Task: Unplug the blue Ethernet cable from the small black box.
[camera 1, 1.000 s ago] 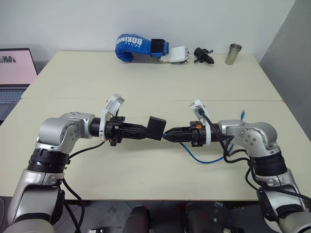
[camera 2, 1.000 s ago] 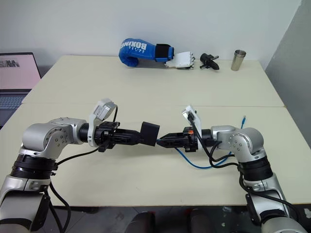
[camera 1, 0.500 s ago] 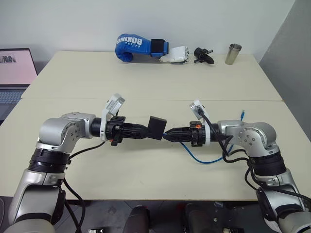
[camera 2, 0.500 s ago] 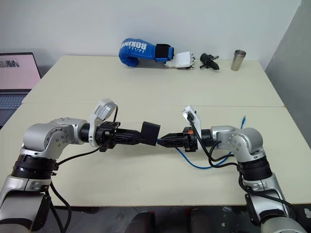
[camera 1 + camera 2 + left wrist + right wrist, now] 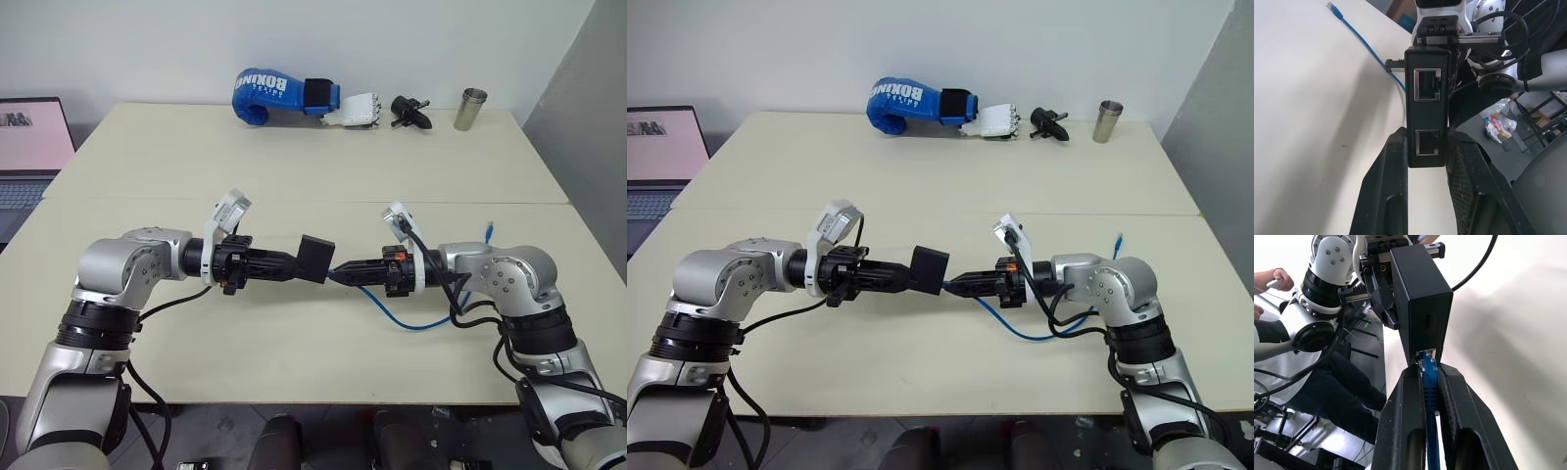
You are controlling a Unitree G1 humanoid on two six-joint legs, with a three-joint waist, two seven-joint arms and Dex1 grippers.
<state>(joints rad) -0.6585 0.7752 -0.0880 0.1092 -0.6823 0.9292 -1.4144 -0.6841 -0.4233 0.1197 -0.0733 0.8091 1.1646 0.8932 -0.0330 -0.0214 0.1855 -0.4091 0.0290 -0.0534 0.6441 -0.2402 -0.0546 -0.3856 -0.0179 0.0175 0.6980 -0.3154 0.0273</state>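
Cream tabletop (image 5: 294,343) lies beneath both arms. Above it, the left gripper (image 5: 1427,147) pinches the small black box (image 5: 316,258), and the right gripper's (image 5: 1428,382) jaws have just pressed together on the blue Ethernet cable (image 5: 1428,377) at its plug, so pulling can start. Far behind, a boxing glove (image 5: 269,95) sits.

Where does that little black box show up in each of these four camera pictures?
Left eye view: the small black box sits mid-picture, between the two grippers.
Right eye view: again mid-picture, above the table.
Left wrist view: upright in the centre, two ports facing the camera.
Right wrist view: upper centre.
Shared landmark: the blue Ethernet cable, running from the box.
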